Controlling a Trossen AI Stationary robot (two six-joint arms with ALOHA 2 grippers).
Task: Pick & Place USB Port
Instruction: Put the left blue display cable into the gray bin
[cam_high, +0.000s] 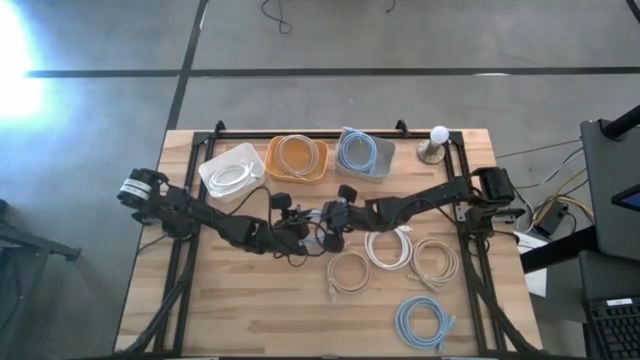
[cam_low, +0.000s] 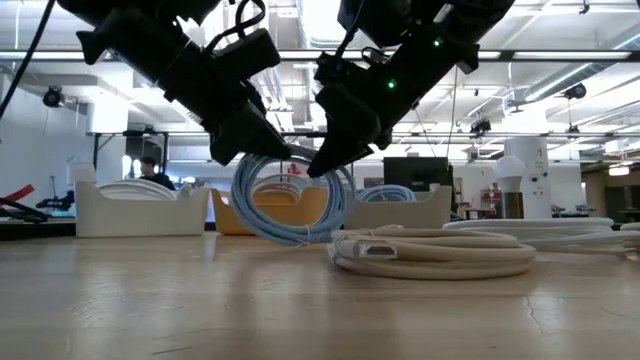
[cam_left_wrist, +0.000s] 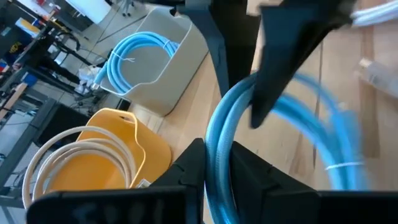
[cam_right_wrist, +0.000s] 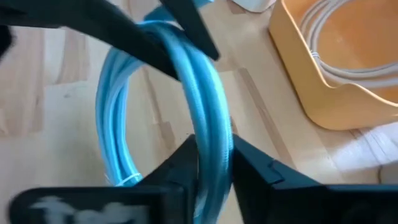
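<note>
Left tool (cam_low: 283, 150) and right tool (cam_low: 318, 165) both pinched on blue cable coil (cam_low: 290, 205), held upright above table (cam_low: 200, 300) at frame centre, likely for handover.

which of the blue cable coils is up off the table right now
The blue coil gripped between the left gripper and right gripper. The other blue coils lie in the grey bin and on the table.
</note>
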